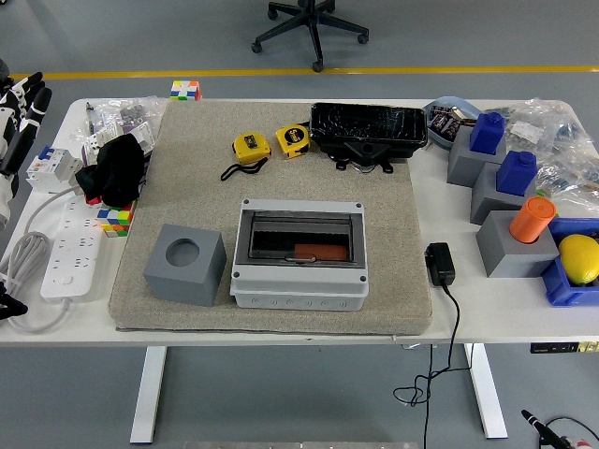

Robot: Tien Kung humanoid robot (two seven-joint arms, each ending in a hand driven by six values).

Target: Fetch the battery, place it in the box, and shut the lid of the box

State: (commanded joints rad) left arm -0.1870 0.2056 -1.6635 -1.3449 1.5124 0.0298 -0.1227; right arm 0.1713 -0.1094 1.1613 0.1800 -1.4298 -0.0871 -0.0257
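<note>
The grey box (299, 253) sits at the front middle of the beige mat. Its see-through lid (299, 238) lies flat over the opening. Under the lid, at the lower right inside, shows an orange-red battery (318, 251). My left hand (21, 117) hovers at the picture's left edge, beyond the table's left end, its white and black fingers spread and holding nothing. It is far from the box. My right hand just shows at the bottom right corner.
A grey cube with a round hole (185, 264) stands left of the box. Two yellow tape measures (271, 143) and a black case (368, 126) lie behind it. A power strip (70, 245), a charger (440, 264) and blue and grey blocks (501, 182) flank the mat.
</note>
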